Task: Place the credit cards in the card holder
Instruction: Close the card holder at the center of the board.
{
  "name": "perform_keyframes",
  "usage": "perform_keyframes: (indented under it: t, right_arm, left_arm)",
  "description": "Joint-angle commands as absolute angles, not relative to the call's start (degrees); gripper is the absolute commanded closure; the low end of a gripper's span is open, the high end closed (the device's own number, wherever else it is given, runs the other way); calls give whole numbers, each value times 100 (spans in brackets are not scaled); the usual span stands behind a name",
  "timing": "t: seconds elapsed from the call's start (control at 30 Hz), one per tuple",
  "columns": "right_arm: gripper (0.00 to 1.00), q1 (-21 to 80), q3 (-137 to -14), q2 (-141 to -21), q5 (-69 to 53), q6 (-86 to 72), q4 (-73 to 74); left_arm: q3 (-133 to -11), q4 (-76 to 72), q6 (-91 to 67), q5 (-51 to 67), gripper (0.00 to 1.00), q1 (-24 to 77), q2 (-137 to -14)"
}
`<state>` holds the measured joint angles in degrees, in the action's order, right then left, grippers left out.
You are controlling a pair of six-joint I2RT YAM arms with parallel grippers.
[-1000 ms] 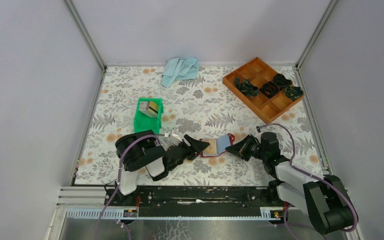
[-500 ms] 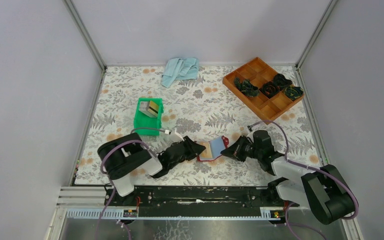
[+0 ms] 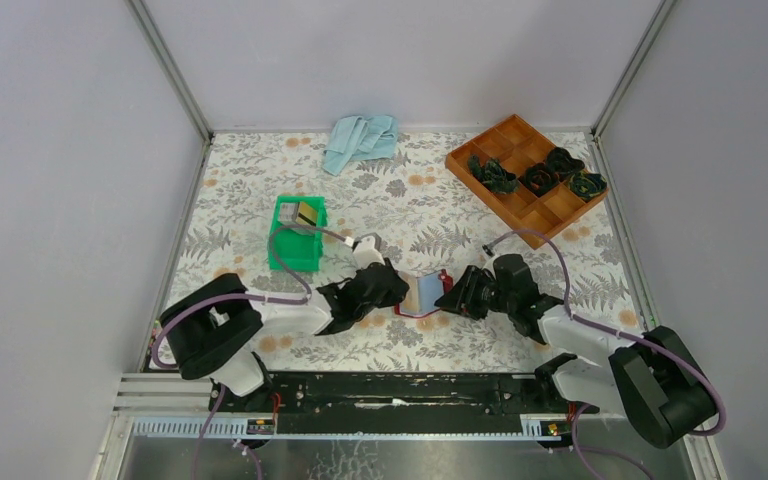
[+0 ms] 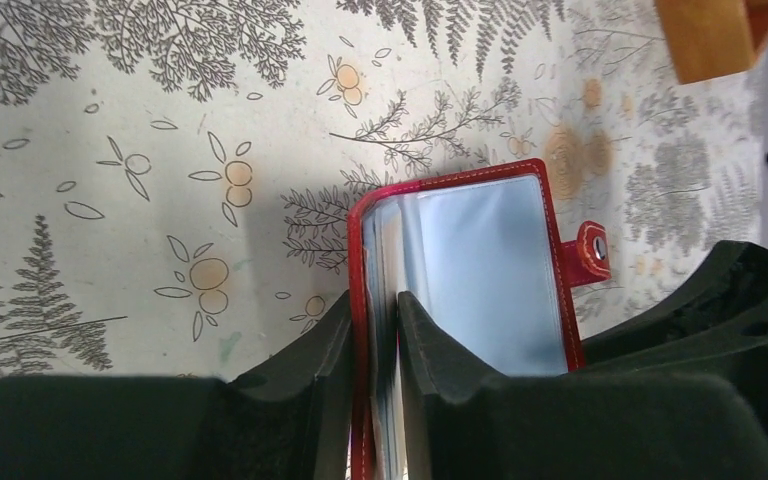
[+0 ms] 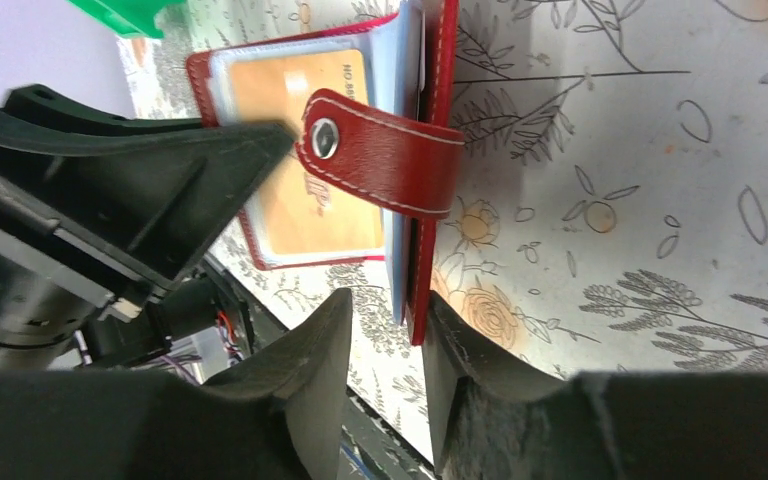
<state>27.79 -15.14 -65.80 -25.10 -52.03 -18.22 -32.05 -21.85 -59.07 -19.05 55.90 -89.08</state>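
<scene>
**Layout.** The dark red, wallet-like folding card holder [image 3: 423, 294] lies open on the floral-patterned desk [image 3: 400, 200].
- The left end effector [image 3: 397, 293] is at the holder's left side, clenched on one red cover and a few clear leaves.
- The right end effector [image 3: 450, 296] is at the holder's right side, released. Its fingers straddle the other cover's edge, with a gap on one side.
- One gold rectangular credit card [image 5: 300, 160] sits in a clear pocket of the holder.
- More cards [image 3: 305, 213] sit in the green plastic bin [image 3: 290, 250], well beyond the holder's far-left corner.

**Step in hand (our judgement).** We are spreading the holder so that an empty pocket faces up. To do this well, we would:
- keep the left pinch low and steady, without creasing the leaves;
- have the right side take only the cover, clear of the red snap tab [image 5: 380, 150], and pull gently outward.

**Views.**
- The left wrist view shows the fanned leaves and an empty pale blue-grey leaf [image 4: 480, 270], but no card.
- The right wrist view shows the pocketed card and the tab folded across it.
- Only the top view shows the cards in the bin.
</scene>
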Motion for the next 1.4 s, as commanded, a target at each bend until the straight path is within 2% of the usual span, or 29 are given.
perform_keyframes:
  t: [0.0, 0.33, 0.57, 0.73, 1.1, 1.37]
  right_arm:
    - [60, 2856, -1805, -6427, -2148, -4719, -1364]
    - [56, 2850, -1989, -6301, -1666, -4299, -736]
    - [56, 2863, -2120, -6380, -1614, -4171, -669]
    - [63, 2994, -2187, -6489, -1653, -4202, -807]
    - [84, 3520, -2412, -6792, -1310, -4162, -840]
    - [86, 3629, -2376, -7267, -1182, -4166, -1099]
  left_arm:
    - [-3708, -808, -5292, -2226, 74, 5651, -8883]
    - [-4408, 166, -4912, -2473, 79, 5787, -8964]
    - [-4822, 736, -4800, -2740, 81, 5927, -9063]
    - [-4979, 1159, -4773, -2952, 81, 6015, -9012]
    - [-5536, 1667, -4729, -3204, 81, 6264, -9355]
    - [-5879, 1790, -4729, -3267, 81, 6440, -9650]
